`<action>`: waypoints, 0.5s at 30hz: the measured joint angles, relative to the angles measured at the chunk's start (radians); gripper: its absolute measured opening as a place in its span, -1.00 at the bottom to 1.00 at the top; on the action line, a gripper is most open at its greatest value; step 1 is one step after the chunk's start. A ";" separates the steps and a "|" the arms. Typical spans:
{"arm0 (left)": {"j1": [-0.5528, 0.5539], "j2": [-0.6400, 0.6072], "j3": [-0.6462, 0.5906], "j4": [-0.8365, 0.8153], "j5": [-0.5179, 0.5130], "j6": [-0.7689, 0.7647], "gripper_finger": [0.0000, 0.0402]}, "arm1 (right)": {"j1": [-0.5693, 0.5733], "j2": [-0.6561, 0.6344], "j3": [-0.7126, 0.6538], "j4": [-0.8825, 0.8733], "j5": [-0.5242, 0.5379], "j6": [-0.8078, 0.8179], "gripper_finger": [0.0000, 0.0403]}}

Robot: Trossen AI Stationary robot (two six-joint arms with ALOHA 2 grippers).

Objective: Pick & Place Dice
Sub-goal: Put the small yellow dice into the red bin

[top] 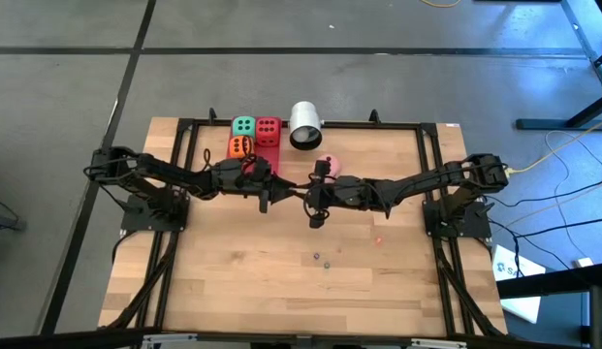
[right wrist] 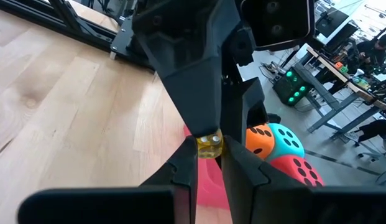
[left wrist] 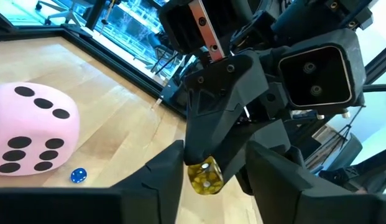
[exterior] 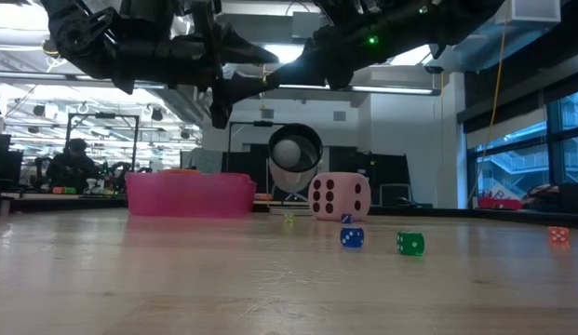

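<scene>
Right gripper (right wrist: 209, 155), fingers pressed together on a small yellow die (right wrist: 209, 146), held in the air over the middle of the table (top: 281, 291). Facing it nose to nose, left gripper (left wrist: 211, 171), fingers spread wide, one on either side of that same yellow die without visibly touching it. Both arms stretched inward from the left and right edges of the high view, meeting just below centre frame. Upper centre of the high view, just behind the left arm's wrist: pink tray (top: 269, 158) holding three of the big dice packed close together, green die (top: 243, 126) at the back left, red die (top: 268, 127) beside it on the right, orange die (top: 239, 147) in front of the green. All cubes, so no side longer than another; edges roughly square to the table's edges. Outside the tray, to its right and partly under the right arm: pink die (exterior: 340, 197) on the bare wood, resting flat, six-pip face turned toward the low camera. Just behind it, white cylinder (top: 305, 124) held up off the table, open end toward the front of the table. Nearer the front in the low view: tiny blue die (exterior: 352, 238), tiny green die (exterior: 410, 244), and, well off at the right edge, tiny orange die (exterior: 558, 235).
</scene>
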 joint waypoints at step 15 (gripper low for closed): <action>0.000 0.000 0.000 -0.007 -0.005 -0.014 -0.04 | 0.000 0.000 0.000 0.000 0.029 -0.022 -0.74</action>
